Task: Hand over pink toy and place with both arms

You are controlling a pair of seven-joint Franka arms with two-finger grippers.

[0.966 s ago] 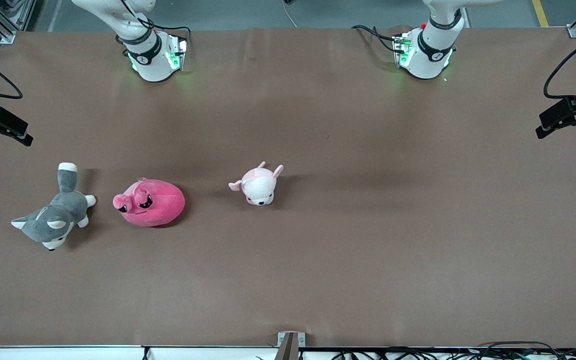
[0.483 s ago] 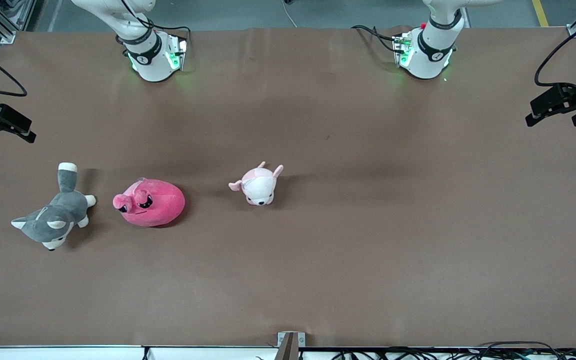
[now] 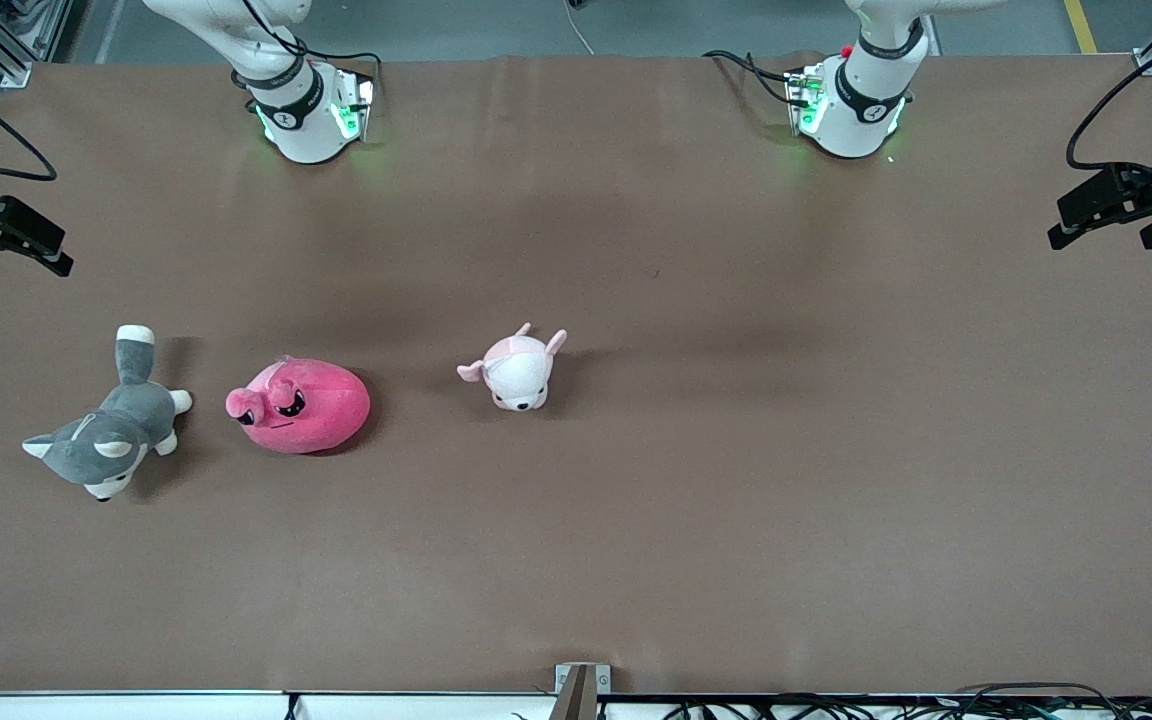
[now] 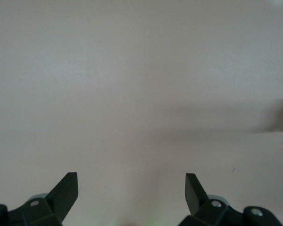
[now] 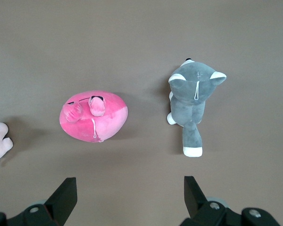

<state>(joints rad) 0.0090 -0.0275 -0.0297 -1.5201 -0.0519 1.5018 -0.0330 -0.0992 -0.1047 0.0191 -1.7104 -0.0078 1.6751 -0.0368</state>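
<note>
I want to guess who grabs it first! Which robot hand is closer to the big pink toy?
The right gripper. It hangs open at the right arm's end of the table, where the pink toy lies. The left gripper, also open, hangs at the left arm's end.

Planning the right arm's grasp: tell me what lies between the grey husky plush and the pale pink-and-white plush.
The pink toy lies between the grey husky plush and the pale pink-and-white plush, as the front view shows.

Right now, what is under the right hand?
Under the open right hand lie bare table, the pink toy and the grey plush. What the toys cover cannot be seen.
</note>
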